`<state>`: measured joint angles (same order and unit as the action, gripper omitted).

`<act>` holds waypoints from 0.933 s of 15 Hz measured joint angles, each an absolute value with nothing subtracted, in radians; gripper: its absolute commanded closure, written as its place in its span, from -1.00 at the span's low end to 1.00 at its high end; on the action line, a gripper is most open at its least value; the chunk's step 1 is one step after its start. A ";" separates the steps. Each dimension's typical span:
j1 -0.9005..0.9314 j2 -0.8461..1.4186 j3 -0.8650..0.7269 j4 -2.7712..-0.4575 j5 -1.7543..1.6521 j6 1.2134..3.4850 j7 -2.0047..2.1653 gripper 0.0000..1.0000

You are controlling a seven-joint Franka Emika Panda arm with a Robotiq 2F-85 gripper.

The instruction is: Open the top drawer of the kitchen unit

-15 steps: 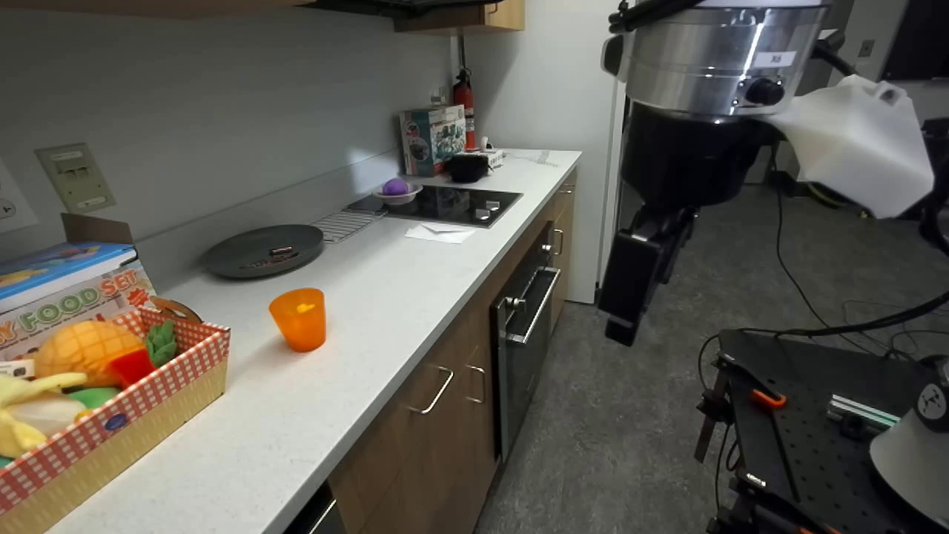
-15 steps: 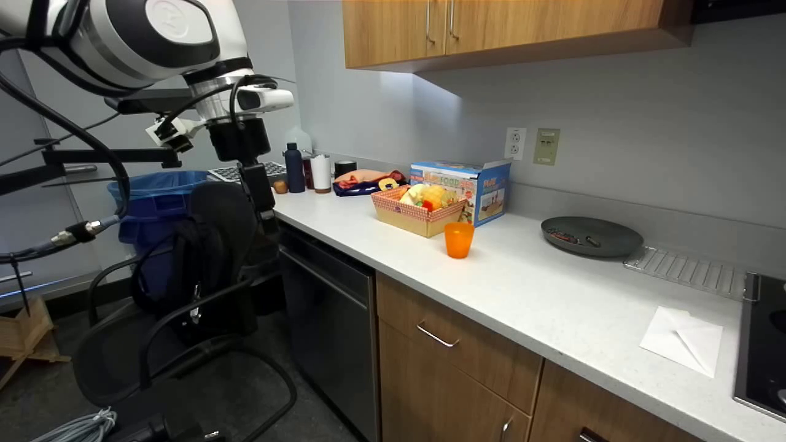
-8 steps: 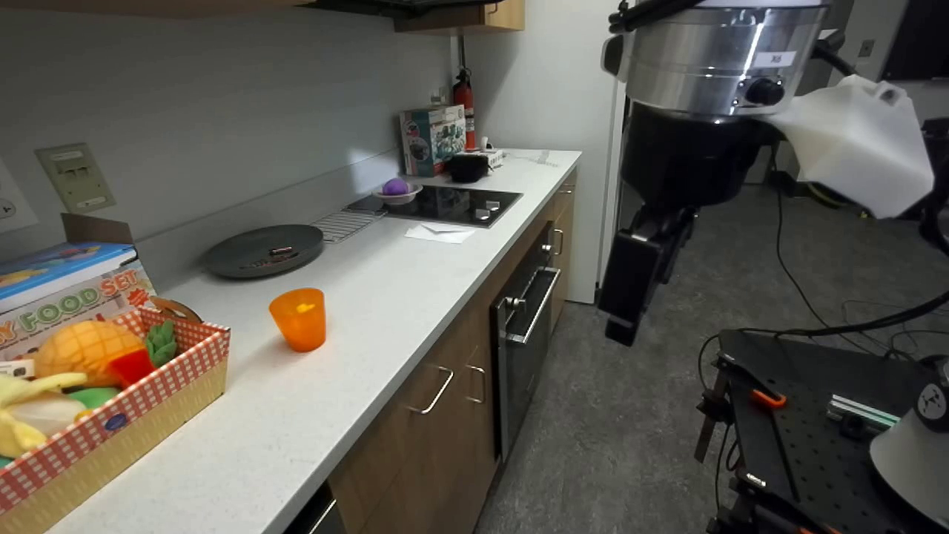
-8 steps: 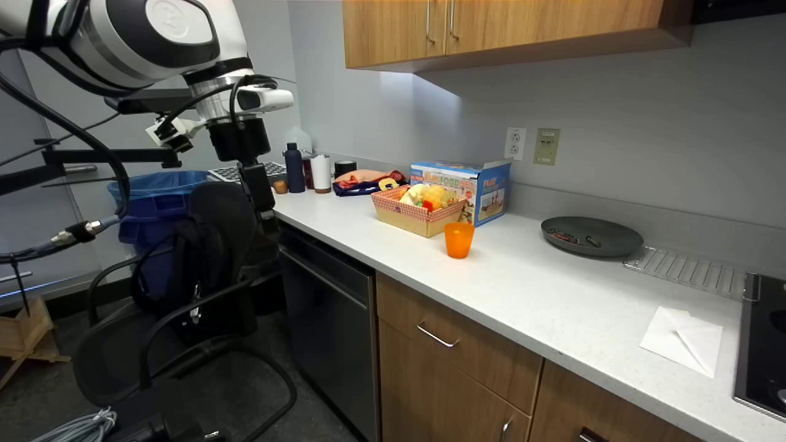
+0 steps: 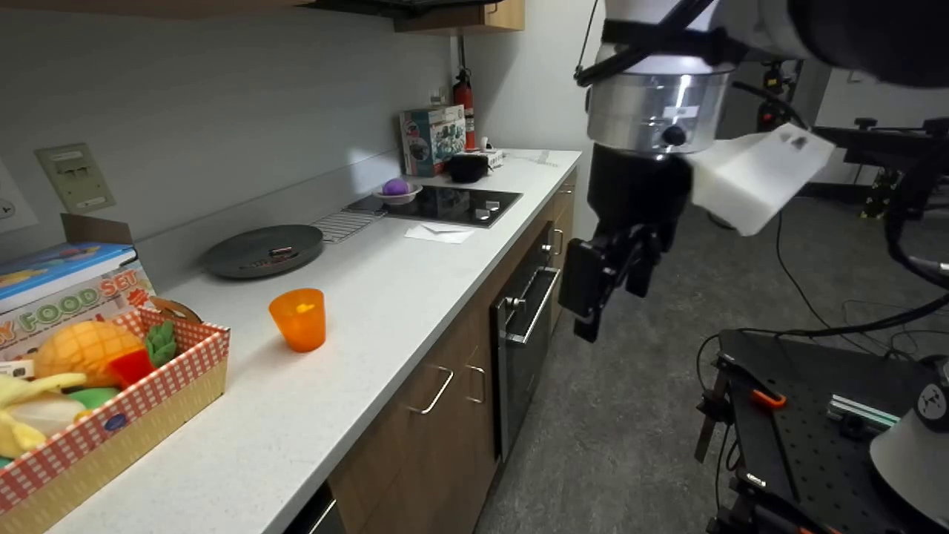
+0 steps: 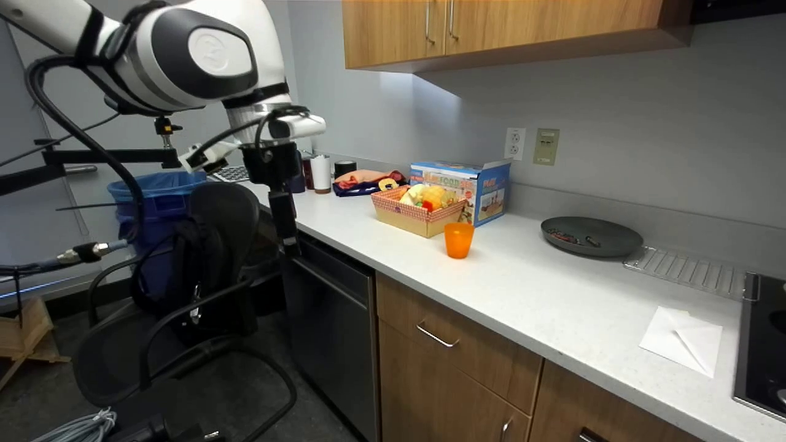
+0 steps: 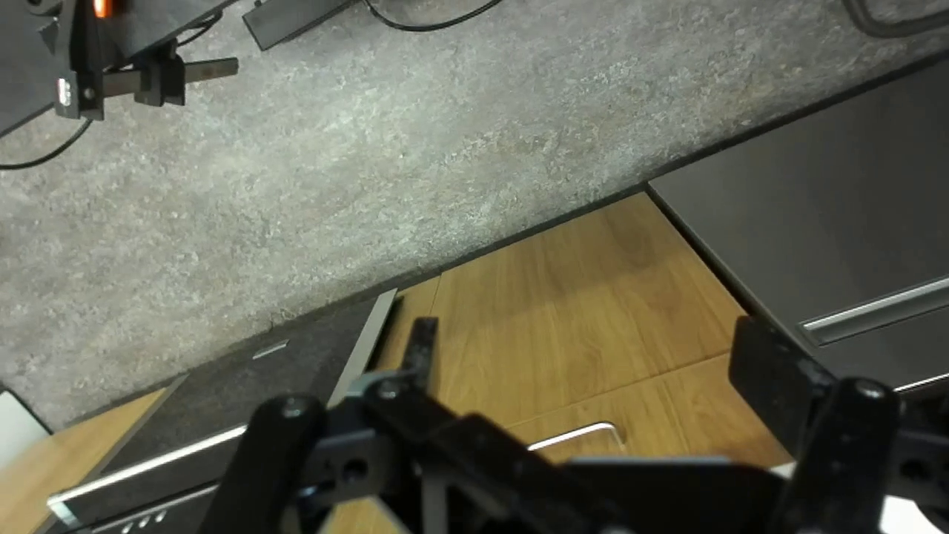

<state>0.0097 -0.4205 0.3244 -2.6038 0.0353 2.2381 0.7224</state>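
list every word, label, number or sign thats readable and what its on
"FOOD SET": box front, in an exterior view; letters to its left run off the picture.
"PLAY": box end, in an exterior view.
Too small or blurred to read: arm label, wall plate, extinguisher, far box, small white box, clamp label.

White arm (image 6: 261, 55) with dark oval joint cap (image 6: 175, 43), round pale emblem (image 6: 215, 50), silver collar (image 5: 656, 111), black cable (image 6: 32, 83), black pincer (image 7: 593, 363).

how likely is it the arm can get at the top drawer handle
Probably yes: the gripper is open, and nothing visible stands between it and the top drawer handle, though it must move closer.
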 measured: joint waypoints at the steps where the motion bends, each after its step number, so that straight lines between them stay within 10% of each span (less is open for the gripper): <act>1: -0.001 -0.386 0.303 -2.606 0.035 2.273 0.729 -1.00; 14: 0.075 0.014 0.252 -2.477 -0.033 2.575 1.240 -1.00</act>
